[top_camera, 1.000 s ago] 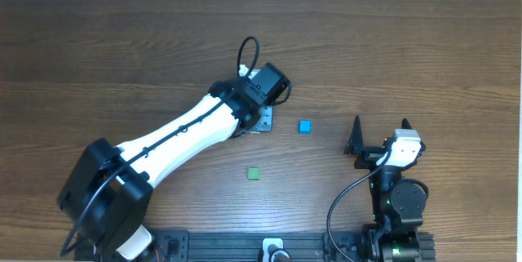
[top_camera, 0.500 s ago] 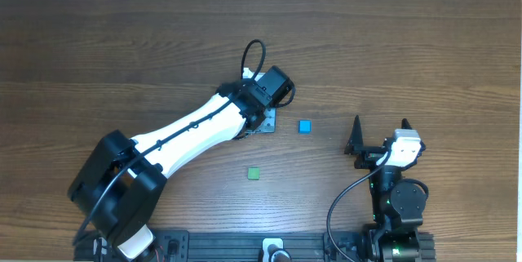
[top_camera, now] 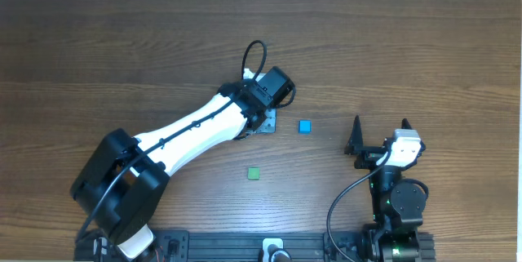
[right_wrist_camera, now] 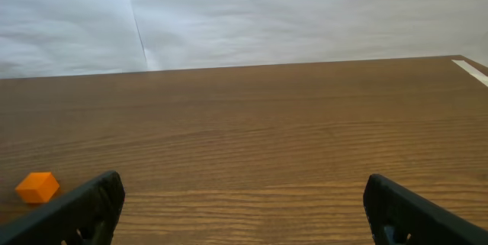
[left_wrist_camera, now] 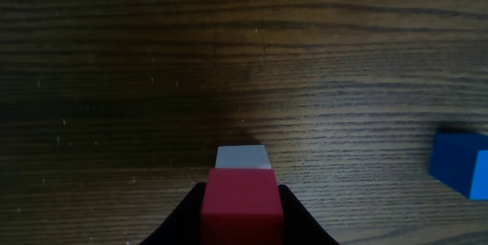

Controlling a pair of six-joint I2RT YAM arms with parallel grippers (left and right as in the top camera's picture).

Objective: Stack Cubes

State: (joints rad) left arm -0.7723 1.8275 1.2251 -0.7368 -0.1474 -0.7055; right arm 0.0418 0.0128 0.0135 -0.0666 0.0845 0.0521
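Wooden table (top_camera: 122, 33) — left gripper (left_wrist_camera: 241, 216) clenched on the red cube (left_wrist_camera: 241, 198), white cube (left_wrist_camera: 242, 156) just beside it; right gripper (top_camera: 380, 135) spread open.

Held cube (left_wrist_camera: 241, 199) over lower cube (left_wrist_camera: 242, 156); third cube (top_camera: 304, 126) right.

Top view evenly bright; the wood (left_wrist_camera: 114, 62) near the red cube (left_wrist_camera: 241, 199) lies shadowed.

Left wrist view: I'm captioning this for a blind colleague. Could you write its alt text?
The left tool grips a red cube, with a grey cube just beyond it. A blue cube lies apart from them on the wooden table.
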